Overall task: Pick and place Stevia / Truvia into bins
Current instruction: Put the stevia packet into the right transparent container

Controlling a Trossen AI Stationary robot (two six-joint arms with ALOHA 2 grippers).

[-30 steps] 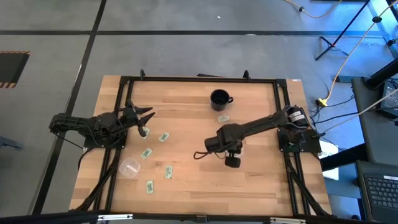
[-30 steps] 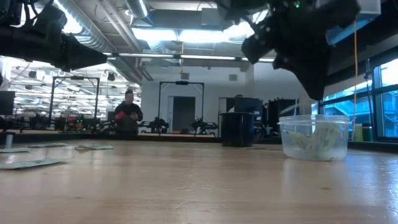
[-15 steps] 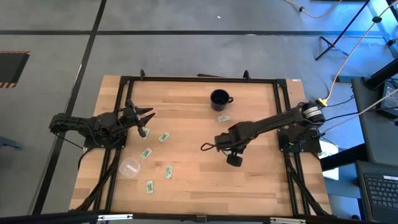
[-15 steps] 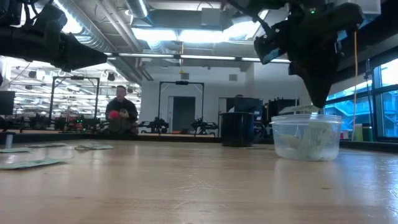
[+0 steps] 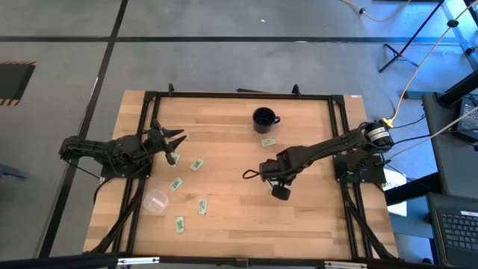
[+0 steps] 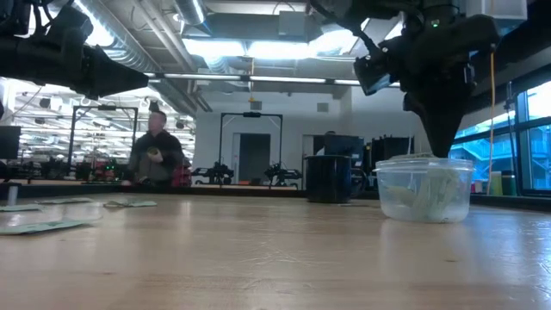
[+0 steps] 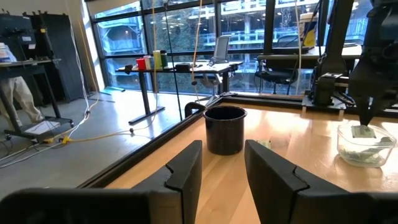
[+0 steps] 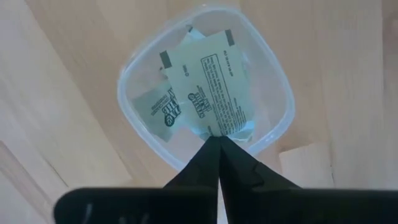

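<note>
My right claw (image 8: 219,144) hangs directly above a bin (image 8: 134,71) with sachets (image 8: 214,84) in it. The mug (image 5: 264,118) stands at the bench's (image 5: 231,224) far edge. More sachets (image 5: 176,183) lie on the left side near the other bin (image 5: 155,201), before my left claw (image 5: 173,140).

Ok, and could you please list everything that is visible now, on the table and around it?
Table: one, light wood, under both arms.
Mug: one, black, far edge.
Clear cups: two, see-through; one at the left, one under the right gripper.
Loose sachets: six countable, pale green; one by the mug, five near the left cup.
Sachets in the right cup: at least two, pale green; one lying, one pinched.
Person: one, dark top, room behind.
Left gripper: open, empty, left side.
Right gripper: shut on a sachet, above its cup.
</note>
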